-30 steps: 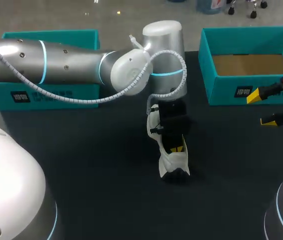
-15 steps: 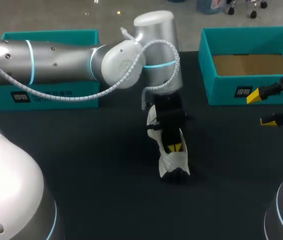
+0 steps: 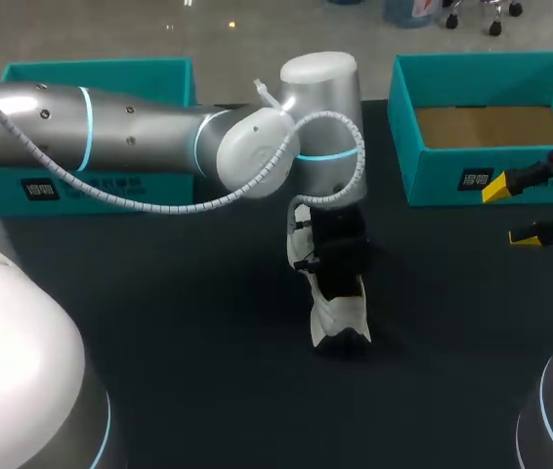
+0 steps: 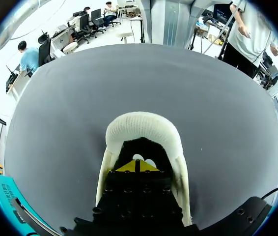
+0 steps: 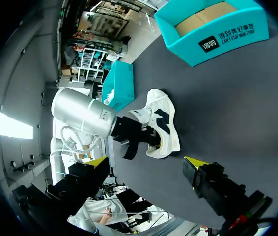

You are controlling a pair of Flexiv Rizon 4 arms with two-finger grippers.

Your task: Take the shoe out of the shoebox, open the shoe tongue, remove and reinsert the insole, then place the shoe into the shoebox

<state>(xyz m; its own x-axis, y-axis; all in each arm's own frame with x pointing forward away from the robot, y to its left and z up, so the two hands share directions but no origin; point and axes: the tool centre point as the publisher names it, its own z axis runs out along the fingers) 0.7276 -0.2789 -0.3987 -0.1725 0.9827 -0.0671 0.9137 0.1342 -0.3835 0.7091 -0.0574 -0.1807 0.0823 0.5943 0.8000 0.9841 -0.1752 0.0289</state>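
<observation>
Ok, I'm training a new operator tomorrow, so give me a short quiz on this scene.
1. True or false: the shoe stands on the table.
2. Fill in: the right gripper is ___ (open or shut).
3. Which gripper reaches into the shoe? A) left gripper B) right gripper C) neither
Key: 1 true; 2 open; 3 A.

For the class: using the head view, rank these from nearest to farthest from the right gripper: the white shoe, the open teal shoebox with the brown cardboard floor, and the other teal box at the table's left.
1. The open teal shoebox, right beside the right gripper, at the table's right rear.
2. The white shoe, mid-table.
3. The other teal box, far left rear.
</observation>
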